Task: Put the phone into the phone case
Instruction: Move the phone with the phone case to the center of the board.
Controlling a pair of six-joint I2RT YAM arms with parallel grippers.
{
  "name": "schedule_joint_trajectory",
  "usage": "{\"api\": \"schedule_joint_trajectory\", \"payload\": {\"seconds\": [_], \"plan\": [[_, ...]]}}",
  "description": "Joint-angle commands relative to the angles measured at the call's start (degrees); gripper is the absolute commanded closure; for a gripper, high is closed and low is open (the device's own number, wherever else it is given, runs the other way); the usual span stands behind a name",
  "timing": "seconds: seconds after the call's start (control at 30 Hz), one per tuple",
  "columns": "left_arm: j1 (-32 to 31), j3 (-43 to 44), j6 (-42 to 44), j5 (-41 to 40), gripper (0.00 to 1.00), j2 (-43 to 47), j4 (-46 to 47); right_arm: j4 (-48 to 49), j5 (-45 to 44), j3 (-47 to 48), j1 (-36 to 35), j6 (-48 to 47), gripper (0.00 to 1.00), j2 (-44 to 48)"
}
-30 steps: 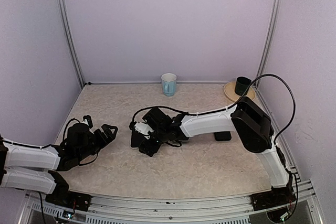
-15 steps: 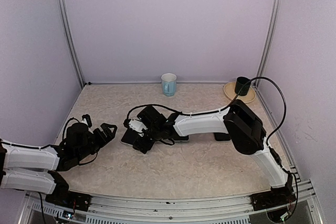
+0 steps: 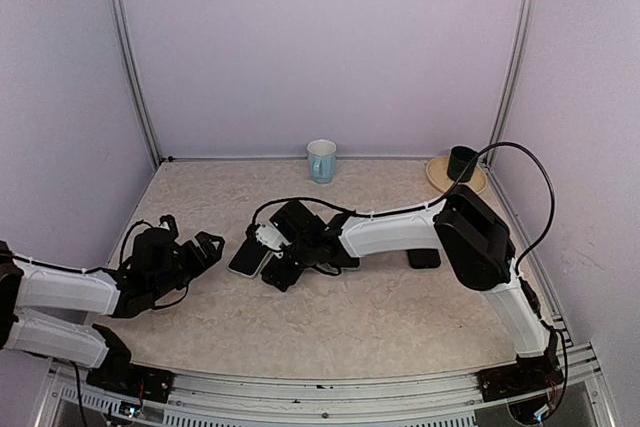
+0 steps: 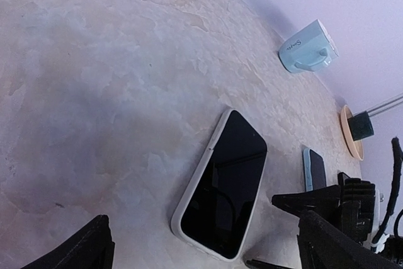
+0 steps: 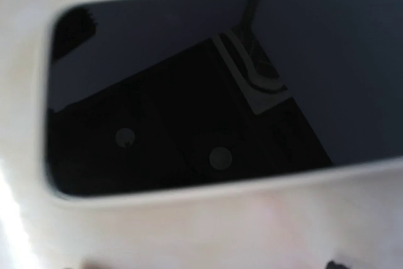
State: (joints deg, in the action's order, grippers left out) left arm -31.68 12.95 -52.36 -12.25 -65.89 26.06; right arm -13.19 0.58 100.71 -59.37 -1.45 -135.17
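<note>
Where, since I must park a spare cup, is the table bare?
Bare: the near strip between the right arm and the table edge, and the back-left patch between mug and left gripper. Crowded: the middle, where the phone lies by the right gripper; a plate fills back-right.

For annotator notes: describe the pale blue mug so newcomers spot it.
Follow the table to its far edge, by the back wall. Near the middle stands the pale blue mug, directly on the table. Its neighbour, the dark cup in the right corner, sits on a tan plate.
</note>
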Motion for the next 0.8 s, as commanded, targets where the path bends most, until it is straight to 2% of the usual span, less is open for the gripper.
{"api": "schedule_joint_trajectory", "payload": {"seconds": [0.0, 0.37, 0.77], "plan": [[0.5, 3.5, 2.0, 1.7, 0.01, -4.9, 1.7, -2.5, -3.8, -1.7, 3.0, 1.3, 0.16, 2.1], [0.6, 4.6, 1.6, 5.4, 0.01, -11.7, 6.9, -6.6, -10.0, 8.4, 5.6, 3.0, 0.14, -6.4], [0.5, 3.0, -0.2, 4.4, 0.01, -12.2, 8.1, -5.4, -5.5, 17.5, 6.1, 3.0, 0.14, -13.4]]}}
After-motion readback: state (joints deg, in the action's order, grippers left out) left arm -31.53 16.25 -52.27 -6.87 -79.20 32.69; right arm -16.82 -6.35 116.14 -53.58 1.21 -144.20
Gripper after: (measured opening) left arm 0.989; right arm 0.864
